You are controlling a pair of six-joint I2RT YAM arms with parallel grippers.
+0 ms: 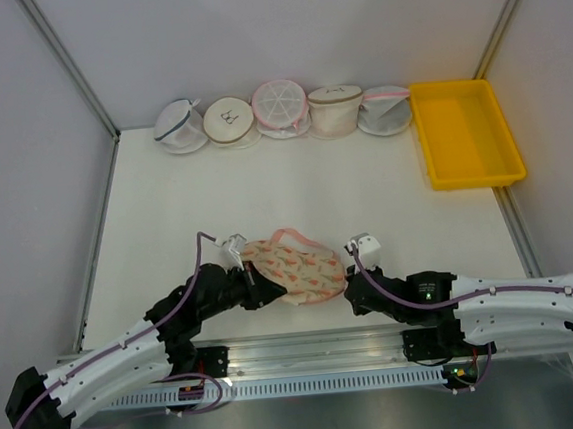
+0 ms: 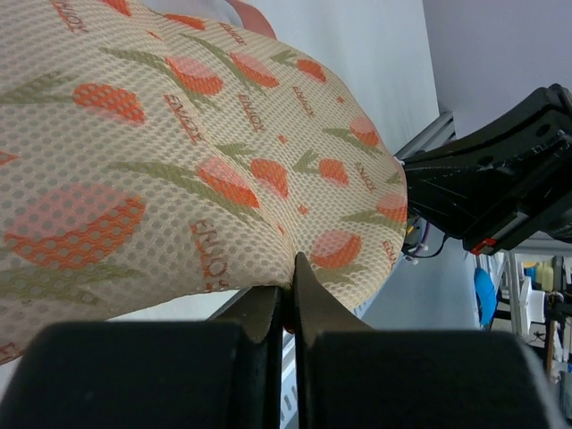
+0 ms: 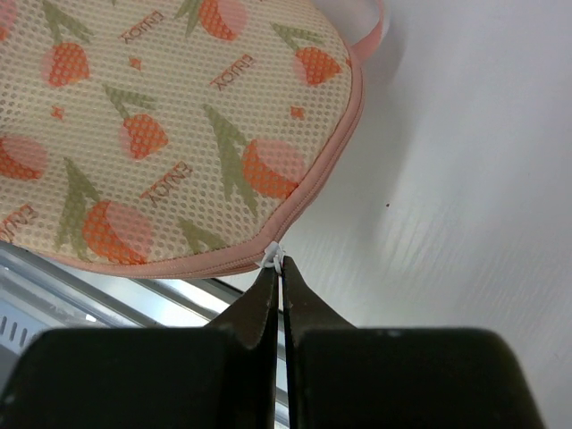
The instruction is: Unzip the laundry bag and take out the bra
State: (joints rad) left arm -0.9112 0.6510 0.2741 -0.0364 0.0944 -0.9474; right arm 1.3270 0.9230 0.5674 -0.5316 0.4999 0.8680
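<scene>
At the table's near edge: oval cream orange-print mesh laundry bag, soft, light, floppy. Left gripper is pinched on its rim. Right gripper clamps the tiny white zip tab, probably slip-prone.

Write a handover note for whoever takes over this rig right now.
Left gripper: shut, pinching an edge of the oval cream mesh laundry bag with orange print and pink trim.
Right gripper: shut on a small white tab at that trim, likely the zipper pull.
Bag is held up above the white table between the arms, apparently zipped shut; bra not visible.
Left to do: unzip, remove bra.
</scene>
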